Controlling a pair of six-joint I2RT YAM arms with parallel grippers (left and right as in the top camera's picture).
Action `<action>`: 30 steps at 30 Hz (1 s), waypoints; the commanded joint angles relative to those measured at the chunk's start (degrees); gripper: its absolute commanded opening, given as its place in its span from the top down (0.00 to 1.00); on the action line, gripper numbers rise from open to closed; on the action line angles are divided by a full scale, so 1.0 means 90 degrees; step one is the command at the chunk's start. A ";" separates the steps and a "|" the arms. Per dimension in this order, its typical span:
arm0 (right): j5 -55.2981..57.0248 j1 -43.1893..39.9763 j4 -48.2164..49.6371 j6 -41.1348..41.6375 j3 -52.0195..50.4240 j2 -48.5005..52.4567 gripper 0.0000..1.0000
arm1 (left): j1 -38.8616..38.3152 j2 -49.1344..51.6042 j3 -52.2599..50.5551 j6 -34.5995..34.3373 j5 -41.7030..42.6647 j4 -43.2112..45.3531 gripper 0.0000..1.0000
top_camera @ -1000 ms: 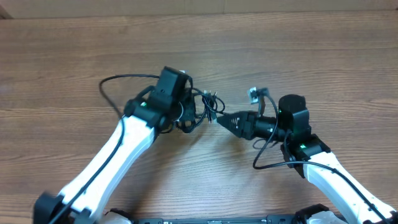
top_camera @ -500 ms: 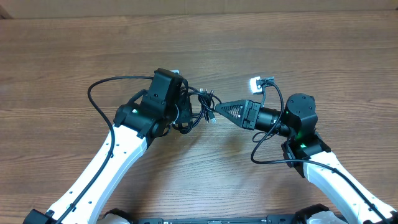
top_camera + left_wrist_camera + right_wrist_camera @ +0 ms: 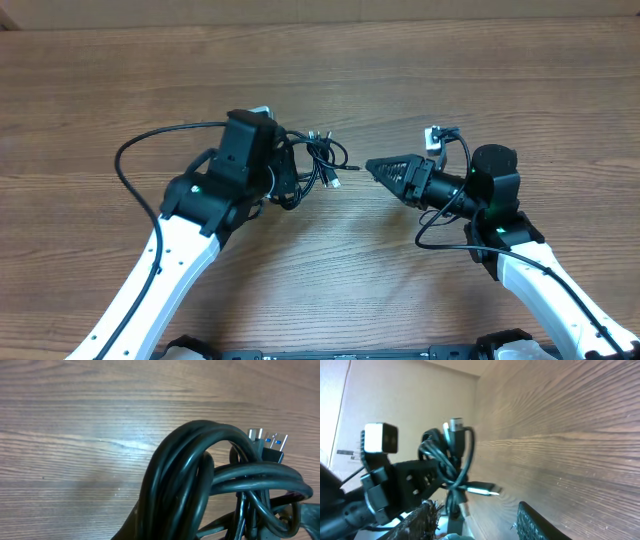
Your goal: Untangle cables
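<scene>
Here the cables form one knotted bunch, apparently clenched by the left hand; the right hand is released and empty, with all the untangling left to do.

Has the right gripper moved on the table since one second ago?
Yes. The right gripper has drawn back toward the robot's right and slightly nearer the far edge of the table, away from the cables.
</scene>
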 commanded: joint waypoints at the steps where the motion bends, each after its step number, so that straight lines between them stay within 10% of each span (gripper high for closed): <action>1: 0.0068 -0.0012 0.0022 -0.0131 0.0095 -0.0012 0.50 | -0.0087 -0.0119 0.0046 -0.0083 0.0022 0.0049 0.96; 30: -0.0170 0.0245 0.0622 0.0112 0.0095 -0.0012 0.50 | -0.0340 -0.0119 0.0046 -0.0134 0.0070 0.0168 0.96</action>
